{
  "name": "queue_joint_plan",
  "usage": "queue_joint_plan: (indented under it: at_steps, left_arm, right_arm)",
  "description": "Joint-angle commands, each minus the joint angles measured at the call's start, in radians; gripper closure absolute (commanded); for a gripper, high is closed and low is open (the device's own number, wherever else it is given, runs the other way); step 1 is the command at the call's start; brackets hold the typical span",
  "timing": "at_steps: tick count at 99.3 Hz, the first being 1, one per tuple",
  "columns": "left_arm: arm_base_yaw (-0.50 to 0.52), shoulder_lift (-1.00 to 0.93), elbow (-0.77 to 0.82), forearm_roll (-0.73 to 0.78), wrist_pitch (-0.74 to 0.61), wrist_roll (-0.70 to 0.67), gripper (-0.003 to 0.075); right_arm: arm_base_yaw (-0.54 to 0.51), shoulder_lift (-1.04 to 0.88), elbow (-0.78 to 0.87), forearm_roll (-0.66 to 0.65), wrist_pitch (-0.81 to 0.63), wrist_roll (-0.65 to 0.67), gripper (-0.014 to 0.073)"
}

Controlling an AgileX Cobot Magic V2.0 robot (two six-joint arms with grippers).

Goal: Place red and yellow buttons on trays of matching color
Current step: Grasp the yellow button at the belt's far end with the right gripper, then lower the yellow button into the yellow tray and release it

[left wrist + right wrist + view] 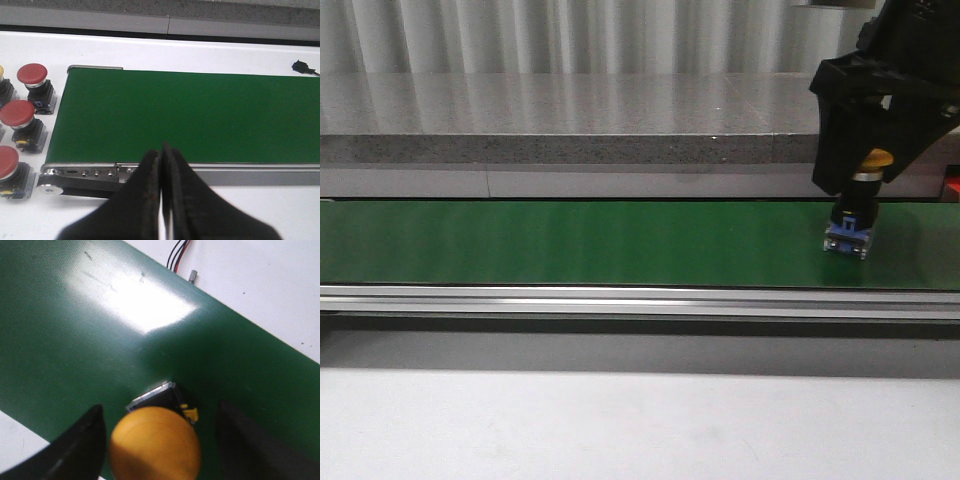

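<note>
One yellow button [854,218] upright on green conveyor belt [570,245], between spread fingers of right gripper [157,440], jaws apart, apparently positioned for grasp. Left gripper [162,165] idle above belt edge, jaws together, near red buttons [32,75].

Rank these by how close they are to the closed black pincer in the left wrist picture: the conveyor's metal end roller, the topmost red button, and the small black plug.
From the left gripper:
1. Metal end roller, at the belt's near corner.
2. Topmost red button, beside the belt's end.
3. Small black plug, beyond the belt's far edge.
</note>
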Motion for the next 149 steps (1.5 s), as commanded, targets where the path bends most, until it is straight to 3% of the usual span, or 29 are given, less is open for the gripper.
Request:
queue_joint_plan:
  at_steps: [1,9,15,39,68,93,107,129,149]
  left_arm:
    - [-0.008,0.002,-0.025,-0.010,-0.075,0.001,0.0739]
    - [-0.008,0.002,-0.025,-0.010,-0.075,0.001,0.0739]
    - [-0.008,0.002,-0.025,-0.010,-0.075,0.001,0.0739]
    - [-0.008,0.002,-0.025,-0.010,-0.075,0.001,0.0739]
    - [-0.008,0.002,-0.025,-0.010,-0.075,0.001,0.0739]
    - [-0.008,0.002,-0.025,-0.010,-0.075,0.001,0.0739]
    - [-0.008,0.002,-0.025,-0.010,-0.075,0.001,0.0739]
    - [-0.008,0.002,-0.025,-0.010,-0.075,0.001,0.0739]
    - [-0.008,0.002,-0.025,-0.010,-0.075,0.001,0.0739]
  right_arm:
    - [0.001,-0.035,-0.023,0.019,-0.012,-0.013,0.0284]
    - [-0.001,-0.037,-0.026,0.019,0.017,-0.012,0.0428]
    - [-0.006,-0.041,-0.035,0.019,0.046,0.001,0.0468]
    - [-0.148,-0.103,-0.095,0.017,0.095,0.075,0.0467]
    - [-0.563,-0.160,-0.090,0.017,0.105,0.160,0.0467]
    - [-0.805,-0.157,0.031,0.017,-0.066,0.246,0.0467]
    - [-0.862,-0.156,0.125,0.017,-0.188,0.274,0.0467]
    - [-0.863,-0.154,0.243,0.018,-0.359,0.283,0.0467]
    - [-0.863,-0.114,0.262,0.018,-0.402,0.283,0.0467]
